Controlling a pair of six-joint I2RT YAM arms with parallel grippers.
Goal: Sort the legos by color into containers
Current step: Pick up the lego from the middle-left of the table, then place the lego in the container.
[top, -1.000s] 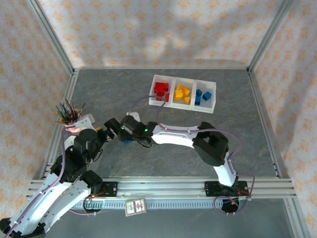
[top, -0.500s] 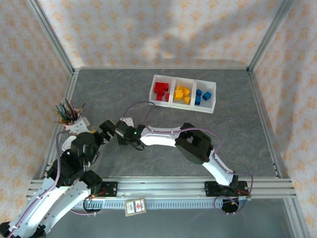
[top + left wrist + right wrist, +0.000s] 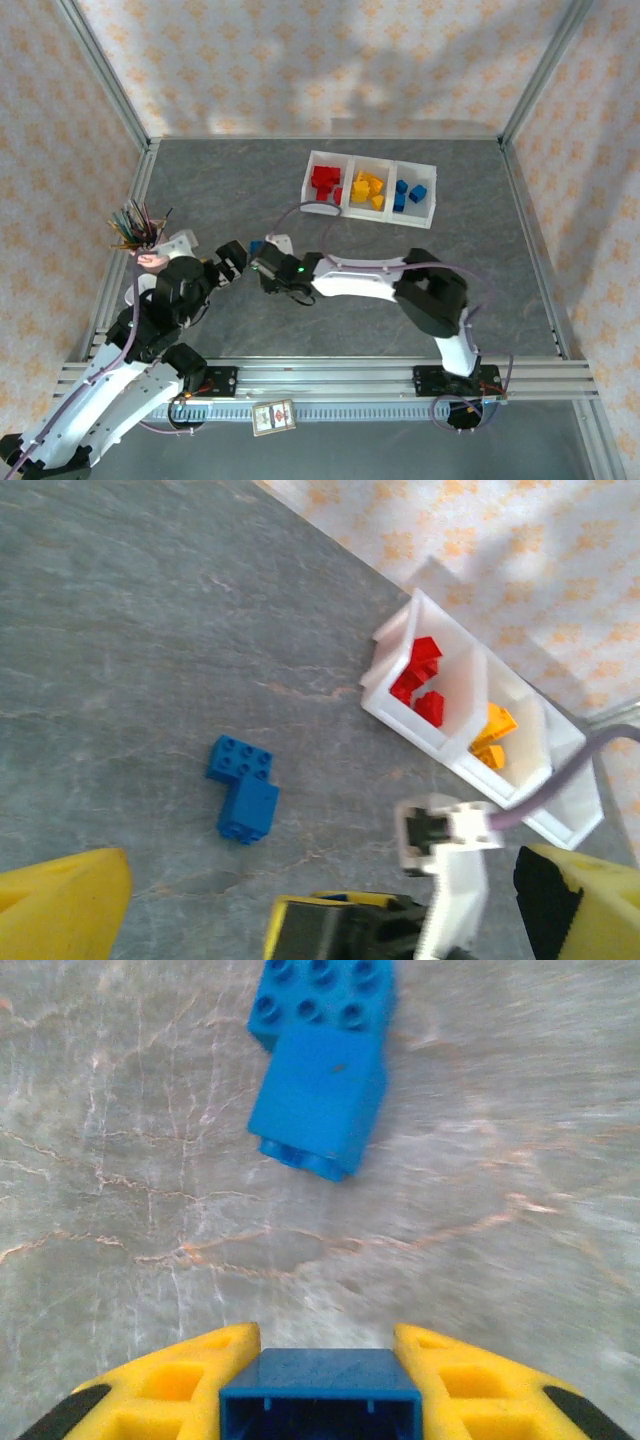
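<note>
A cup of pens stands at the left edge of the gray table. Just beside the cup is the left pincer. Seen from its own camera, its two yellow fingers stand wide apart, so it is open. It holds nothing.

Very close on its right is the right pincer. It is closed on one blue brick. A yellow finger presses on each side of that brick.

Two blue bricks lie on the table just in front of the right pincer. They are touching each other. One has its bumps facing up and the other lies on its side. They are apart from both pincers.

Further right, toward the back wall, sits the white tray. It has three square boxes joined in a row. The left box holds red bricks in a small heap. The middle box holds yellow bricks, also in a heap. The right box holds a few blue bricks. Each box has only one color in it. The tray is well apart from both pincers.
</note>
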